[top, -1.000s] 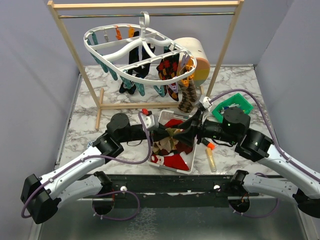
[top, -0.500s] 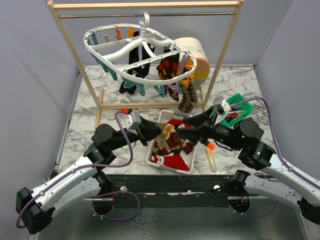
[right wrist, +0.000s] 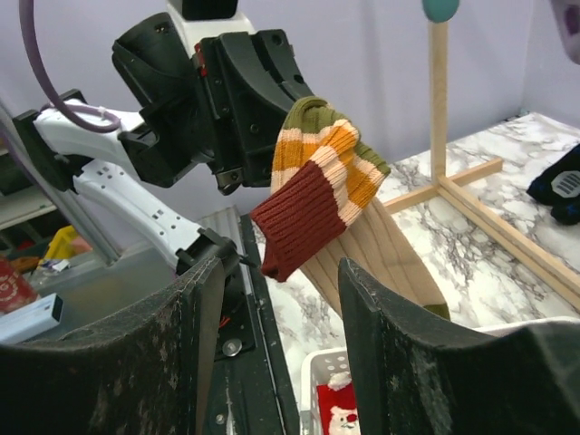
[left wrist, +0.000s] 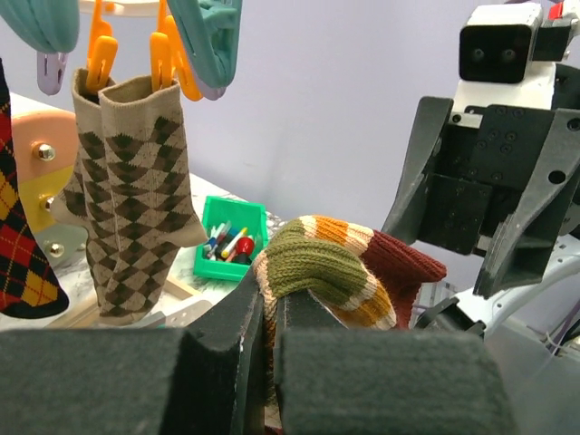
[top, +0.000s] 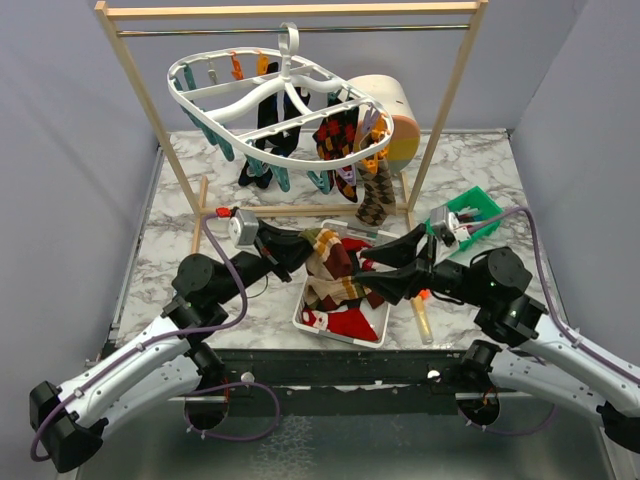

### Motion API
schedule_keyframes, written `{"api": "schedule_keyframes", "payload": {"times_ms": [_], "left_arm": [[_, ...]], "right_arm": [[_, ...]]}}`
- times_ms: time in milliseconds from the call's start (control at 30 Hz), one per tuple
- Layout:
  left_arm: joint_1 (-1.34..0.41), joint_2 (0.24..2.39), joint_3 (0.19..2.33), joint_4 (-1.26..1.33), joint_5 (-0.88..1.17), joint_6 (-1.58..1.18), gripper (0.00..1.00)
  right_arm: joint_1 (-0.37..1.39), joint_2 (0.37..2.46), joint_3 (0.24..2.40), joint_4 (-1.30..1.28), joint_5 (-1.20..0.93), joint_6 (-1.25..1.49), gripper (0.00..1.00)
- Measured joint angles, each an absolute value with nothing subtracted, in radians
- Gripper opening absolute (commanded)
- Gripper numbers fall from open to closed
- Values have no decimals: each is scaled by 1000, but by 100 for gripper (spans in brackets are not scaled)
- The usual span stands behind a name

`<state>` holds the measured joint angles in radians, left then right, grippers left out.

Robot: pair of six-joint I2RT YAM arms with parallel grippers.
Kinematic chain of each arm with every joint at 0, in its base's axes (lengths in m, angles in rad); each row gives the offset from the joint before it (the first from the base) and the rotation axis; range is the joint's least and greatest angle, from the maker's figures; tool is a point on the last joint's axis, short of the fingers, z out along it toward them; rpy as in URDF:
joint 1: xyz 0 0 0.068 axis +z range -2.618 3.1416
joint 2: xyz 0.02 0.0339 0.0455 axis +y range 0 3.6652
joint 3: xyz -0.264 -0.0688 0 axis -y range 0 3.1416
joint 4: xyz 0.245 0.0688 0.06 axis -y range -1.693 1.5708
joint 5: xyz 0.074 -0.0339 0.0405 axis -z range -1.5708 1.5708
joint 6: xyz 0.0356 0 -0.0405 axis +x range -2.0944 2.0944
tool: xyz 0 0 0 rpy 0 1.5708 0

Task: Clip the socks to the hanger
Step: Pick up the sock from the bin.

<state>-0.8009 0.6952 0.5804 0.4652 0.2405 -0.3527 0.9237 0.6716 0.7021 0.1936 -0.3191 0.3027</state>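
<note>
Striped olive-orange-maroon sock (left wrist: 335, 267), raised, folded over — tan argyle socks (left wrist: 136, 199), clipped to white oval hanger (top: 290, 72)

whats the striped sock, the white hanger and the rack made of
Striped sock: ribbed knit yarn, perhaps wool or a cotton blend, matte; the knit ridges show clearly. Hanger: moulded white plastic, smooth with a slight sheen. Rack: pale wood, seemingly unpainted, with straight square-cut bars.
</note>
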Motion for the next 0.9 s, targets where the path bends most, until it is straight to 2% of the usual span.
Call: {"api": "schedule_keyframes", "payload": {"times_ms": [233,467,667,900], "left_arm": [[-801,680,580,466,220,-390,0],[-801,659,580,469,217,-404,0],[-801,646,580,470,217,-405,0],[-801,642,580,470,217,-405,0]], "right_arm": [[924,753,717,216,-356,313,54],[924,788,722,223,-352,333,42],[924,812,746,233,-348,348,40],[924,821,750,247,-348,366,18]]}}
